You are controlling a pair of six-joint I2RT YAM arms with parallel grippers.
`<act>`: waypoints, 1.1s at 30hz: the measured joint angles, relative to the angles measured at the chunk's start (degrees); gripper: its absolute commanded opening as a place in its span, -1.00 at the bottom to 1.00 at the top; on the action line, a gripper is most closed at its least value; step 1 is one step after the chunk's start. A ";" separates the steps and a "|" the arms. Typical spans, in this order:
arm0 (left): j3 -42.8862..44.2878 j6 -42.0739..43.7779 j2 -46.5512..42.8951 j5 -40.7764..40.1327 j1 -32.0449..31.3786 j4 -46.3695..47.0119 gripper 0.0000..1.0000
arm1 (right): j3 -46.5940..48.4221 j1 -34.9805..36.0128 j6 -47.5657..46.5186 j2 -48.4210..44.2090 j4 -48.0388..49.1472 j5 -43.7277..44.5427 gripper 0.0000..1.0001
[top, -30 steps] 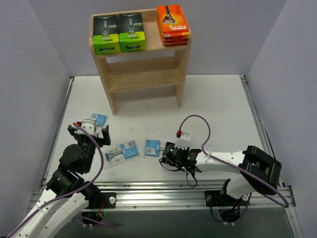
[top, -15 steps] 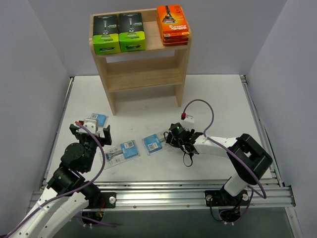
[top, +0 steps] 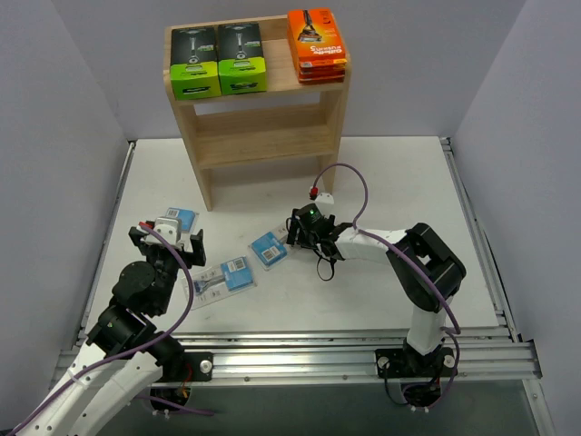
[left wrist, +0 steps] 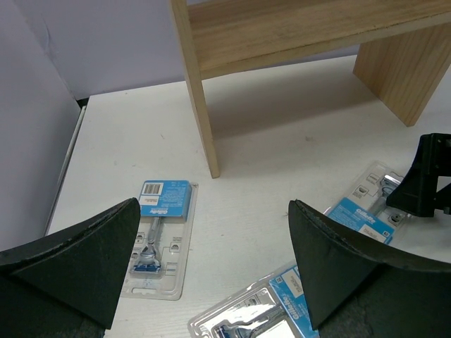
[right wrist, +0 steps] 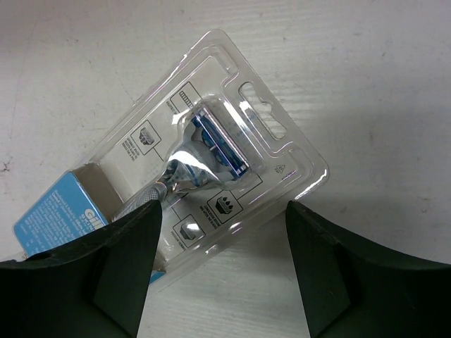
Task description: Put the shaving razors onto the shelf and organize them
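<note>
A blister pack has been slid along the worktop nearer the shelf by the right tool, now seen open astride it, ungripped, so a lift is judged outstanding; the left tool is held open.

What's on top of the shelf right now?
Two black-and-green boxes side by side at the left, a stack of orange boxes at the right. Only the top orange face shows; the ones beneath show just their edges.

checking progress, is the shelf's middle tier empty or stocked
Empty: the middle tier shows only bare wood in the top view, with no razor pack on it.
</note>
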 measured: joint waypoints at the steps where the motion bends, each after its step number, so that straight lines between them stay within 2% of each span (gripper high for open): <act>1: 0.00 0.02 0.00 0.07 -0.07 0.00 0.90 | 0.57 0.02 -0.35 0.44 -0.04 -0.33 0.35; 10: 0.00 0.00 0.22 0.83 -0.28 0.00 0.90 | 1.18 0.11 0.90 -0.20 -3.06 -0.31 0.36; 19: 0.00 -0.02 0.22 1.05 -0.35 -0.02 0.90 | 0.50 0.13 -0.94 -6.29 -9.90 0.24 0.33; 24: 0.02 -0.04 0.20 1.05 -0.35 -0.02 0.90 | -0.61 0.13 -9.94 -9.62 -6.05 -4.11 0.32; 28: 0.02 -0.04 0.20 1.03 -0.33 -0.02 0.90 | -1.55 0.13 -21.68 -12.17 -2.80 -11.45 0.21; 33: 0.00 -0.04 0.20 1.03 -0.33 -0.02 0.90 | -1.33 0.07 -36.30 -12.63 -1.31 -20.44 0.21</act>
